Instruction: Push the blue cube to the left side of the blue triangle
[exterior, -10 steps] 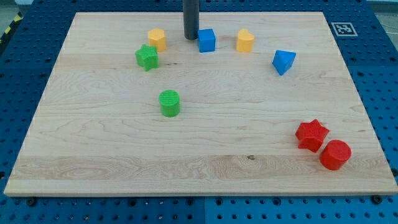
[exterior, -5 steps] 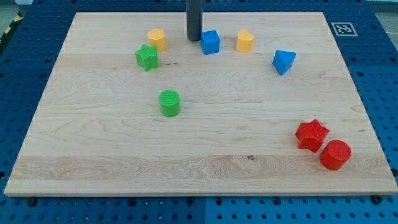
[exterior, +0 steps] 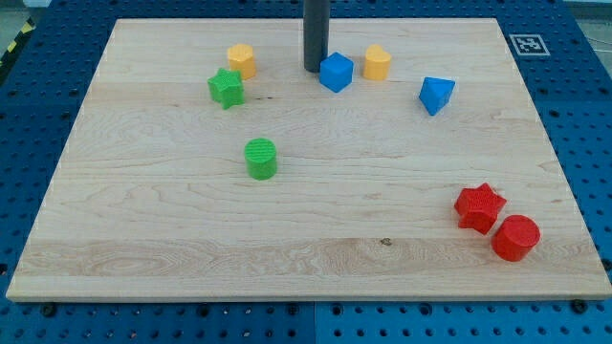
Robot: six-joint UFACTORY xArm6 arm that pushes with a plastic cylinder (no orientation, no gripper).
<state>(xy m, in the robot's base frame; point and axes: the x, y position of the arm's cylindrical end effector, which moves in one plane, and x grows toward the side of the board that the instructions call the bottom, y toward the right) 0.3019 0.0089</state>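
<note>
Pale grained wood board (exterior: pixel 306 220); ribbed matt green cylinder (exterior: pixel 260 158); dark matt rod

Place: a robotics lab bench, as far as I can tell.
Base: a blue perforated table (exterior: pixel 38 115) with a regular grid of mounting holes.
Work surface: a pale wooden board (exterior: pixel 316 220) lying on it.
Marker: a printed fiducial tag (exterior: pixel 527 44) at my board's top right corner.
</note>
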